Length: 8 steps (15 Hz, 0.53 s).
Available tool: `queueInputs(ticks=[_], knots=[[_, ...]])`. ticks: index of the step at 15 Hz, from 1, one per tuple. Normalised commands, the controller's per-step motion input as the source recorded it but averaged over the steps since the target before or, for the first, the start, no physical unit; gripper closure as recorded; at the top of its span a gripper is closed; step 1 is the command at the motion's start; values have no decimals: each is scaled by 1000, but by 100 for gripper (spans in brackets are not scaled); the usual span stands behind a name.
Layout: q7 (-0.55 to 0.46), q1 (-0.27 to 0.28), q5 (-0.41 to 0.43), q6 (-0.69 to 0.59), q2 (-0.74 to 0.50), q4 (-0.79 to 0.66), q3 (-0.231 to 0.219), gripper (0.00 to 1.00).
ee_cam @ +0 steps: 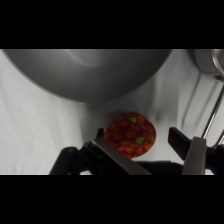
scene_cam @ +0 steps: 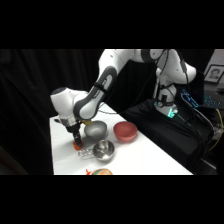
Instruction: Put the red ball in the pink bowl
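While I hold the white arm low over the near-left part of the white surface (scene_cam: 145,160), the relation that matters to me is how the small round red-orange ball (ee_cam: 130,135), speckled with yellowish flecks, sits against the claw (ee_cam: 145,144). In the wrist view the ball rests on the surface between the two dark fingers (ee_cam: 180,141), nearer the left one as that view frames it, with a clear gap showing on the other side; so I read the claw as spread apart and straddling the ball, not yet pinching it, though I can't be sure whether the nearer finger already touches it. Just beyond the ball, the dull grey rounded bowl (ee_cam: 90,72) fills the top of the wrist view, so the ball lies just beside that bowl's wall and there is little room on that side. From the side view the claw (scene_cam: 77,138) comes down at the grey bowl's left edge, with a bit of orange visible at its tip. The round matte reddish-pink bowl (scene_cam: 125,130) stands to the right of the grey bowl, well apart from the claw, and the shiny steel cup with a wire handle (scene_cam: 103,150) sits in front of them. My judgement is that closing squarely on the ball comes first, then a lift high enough to clear the grey bowl on the way across to the pink one.
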Motion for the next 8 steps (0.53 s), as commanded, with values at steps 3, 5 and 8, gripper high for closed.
queueInputs(ticks=[3, 5, 8], knots=[[-118, -65, 86, 85, 81, 84, 79, 26], [-165, -81, 98, 132, 43, 40, 96, 30], [-187, -99, 103, 119, 7, 19, 89, 56]])
